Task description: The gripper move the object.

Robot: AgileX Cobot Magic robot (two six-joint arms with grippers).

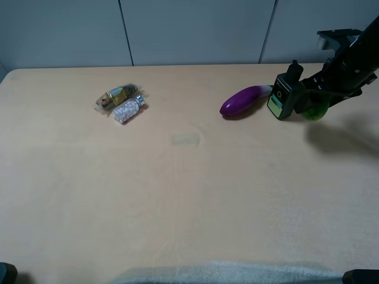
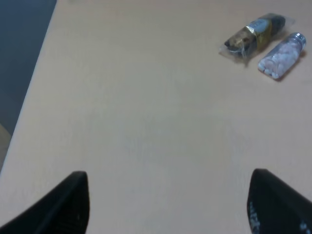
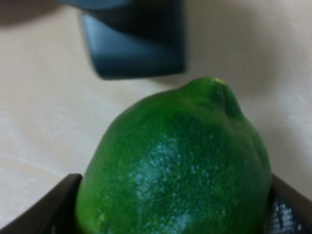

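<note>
From the high camera I can barely see the right gripper (image 1: 314, 105). The black arm covers it, and only a sliver of the lime (image 1: 317, 111) shows green under the wrist, at the far right of the table (image 1: 189, 207). I cannot tell from there whether the fruit rests on the wood or hangs just above it.

The right wrist camera fills that in. The lime takes up most of the picture, bumpy skin and nub end plain. A dark jaw presses against each flank at the bottom corners, so the gripper is closed around the fruit at about the fruit's width. Both jaws are cut off by the frame edge. Beyond the lime is a blurred dark block, which I take for the dark bottle (image 1: 284, 94) with the green label. In the high view that bottle stands just beside the lime, on the side toward the table's middle. A purple eggplant (image 1: 244, 99) lies next to the bottle, further in.

The left gripper (image 2: 168, 178) shows only in its own wrist camera. Its two black finger ends sit wide apart over bare wood with nothing between them. Ahead of it lie a clear snack packet (image 2: 254, 34) and a small pill bottle (image 2: 282, 56), side by side and touching, well apart from the lime.
</note>
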